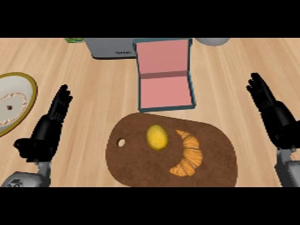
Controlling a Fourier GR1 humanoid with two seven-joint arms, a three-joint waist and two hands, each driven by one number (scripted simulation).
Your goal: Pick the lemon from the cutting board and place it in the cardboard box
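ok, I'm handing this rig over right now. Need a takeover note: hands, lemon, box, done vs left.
Left robot hand: open, holds nothing, left of the cutting board.
Right robot hand: open, holds nothing, right of the board.
Lemon: lies on the board, left of a croissant, untouched.
Cardboard box: open, pink inside, just beyond the board's far edge, nothing in it.
Done: nothing yet, neither hand is at the lemon.
Left: grasp the lemon, lift it, carry it over the box, and let go.
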